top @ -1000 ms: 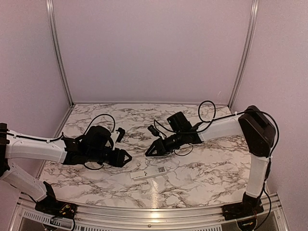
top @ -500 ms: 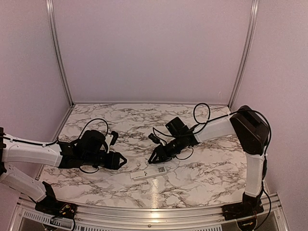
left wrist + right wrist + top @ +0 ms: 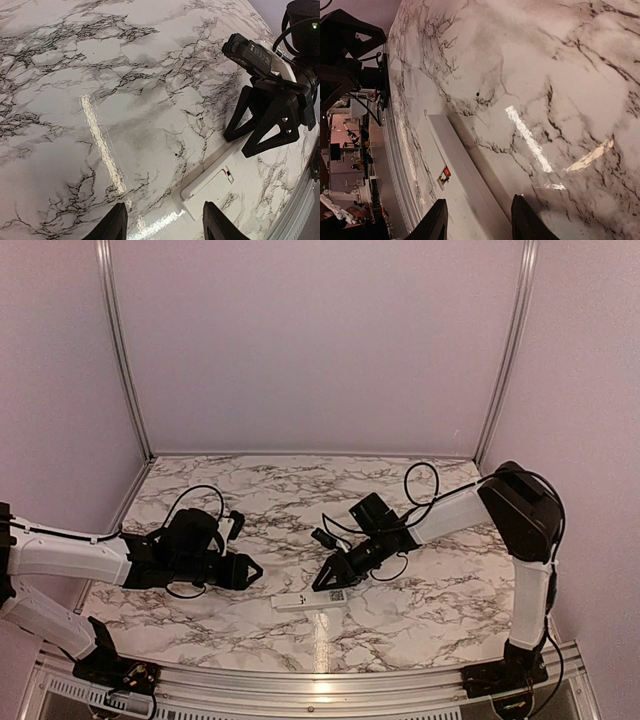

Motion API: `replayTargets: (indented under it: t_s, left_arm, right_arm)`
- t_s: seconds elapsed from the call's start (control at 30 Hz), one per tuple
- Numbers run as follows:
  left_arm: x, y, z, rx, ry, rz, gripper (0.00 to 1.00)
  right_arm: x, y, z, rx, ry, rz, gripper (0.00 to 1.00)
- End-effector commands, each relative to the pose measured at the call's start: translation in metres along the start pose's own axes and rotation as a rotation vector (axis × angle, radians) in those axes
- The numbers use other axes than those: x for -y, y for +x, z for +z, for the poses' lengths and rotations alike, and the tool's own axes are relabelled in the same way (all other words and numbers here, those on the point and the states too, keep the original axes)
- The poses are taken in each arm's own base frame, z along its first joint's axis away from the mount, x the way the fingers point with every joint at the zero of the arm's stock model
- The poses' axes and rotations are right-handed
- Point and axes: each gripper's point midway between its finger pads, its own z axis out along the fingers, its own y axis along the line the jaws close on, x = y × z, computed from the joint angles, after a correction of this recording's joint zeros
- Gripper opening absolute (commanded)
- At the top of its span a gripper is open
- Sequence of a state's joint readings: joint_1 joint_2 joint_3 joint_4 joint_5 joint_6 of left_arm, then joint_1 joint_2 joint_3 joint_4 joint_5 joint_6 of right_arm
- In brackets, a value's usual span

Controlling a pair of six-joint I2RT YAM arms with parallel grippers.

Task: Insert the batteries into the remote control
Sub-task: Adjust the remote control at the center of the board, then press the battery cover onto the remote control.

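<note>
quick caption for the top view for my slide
Right gripper open over the white remote on the marble table; left gripper open, off to its left.

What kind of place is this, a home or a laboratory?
Probably a laboratory test booth: a left arm and a right arm of a robot stand at a marble-patterned table, enclosed by plain walls on metal posts.

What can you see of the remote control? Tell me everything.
The remote control is a slim white plastic bar lying flat on the marble table, near its front edge. The upward face has a black-and-white QR code patch near one end, a small red-and-dark mark and a few small dark marks; no buttons can be made out. The right gripper straddles one end, contact unclear. The left gripper is apart from it.
</note>
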State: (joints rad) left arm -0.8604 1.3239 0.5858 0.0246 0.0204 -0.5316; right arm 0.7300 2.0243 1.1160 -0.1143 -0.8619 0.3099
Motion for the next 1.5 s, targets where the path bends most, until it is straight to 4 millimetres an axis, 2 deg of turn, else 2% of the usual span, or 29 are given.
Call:
replayTargets:
  t_s: [0.0, 0.23, 0.43, 0.63, 0.8, 0.97, 1.23, 1.47]
  left_arm:
    - [0.000, 0.000, 0.006, -0.010, 0.020, 0.006, 0.53]
    - [0.006, 0.003, 0.016, -0.032, 0.063, 0.010, 0.52]
    - [0.008, 0.009, 0.027, -0.064, 0.083, 0.005, 0.52]
    - [0.015, 0.015, 0.034, -0.094, 0.133, -0.014, 0.52]
    - [0.019, 0.012, 0.040, -0.093, 0.156, -0.016, 0.52]
    - [0.022, 0.011, 0.049, -0.107, 0.159, -0.001, 0.51]
    - [0.022, 0.010, 0.059, -0.124, 0.157, 0.013, 0.47]
    - [0.021, 0.013, 0.060, -0.137, 0.158, 0.020, 0.41]
  right_arm:
    - [-0.002, 0.012, -0.007, -0.007, 0.002, 0.029, 0.42]
    - [-0.009, 0.024, -0.005, -0.025, -0.014, 0.029, 0.40]
    - [-0.017, 0.017, -0.005, -0.022, -0.026, 0.010, 0.39]
    - [-0.024, 0.024, 0.003, -0.052, -0.034, 0.009, 0.39]
    - [-0.027, 0.026, 0.006, -0.058, -0.038, 0.005, 0.39]
    - [-0.030, 0.016, 0.005, -0.037, -0.034, -0.009, 0.39]
    - [-0.021, -0.008, 0.007, 0.008, 0.007, -0.005, 0.41]
    - [-0.019, -0.022, 0.014, 0.017, 0.007, -0.007, 0.36]
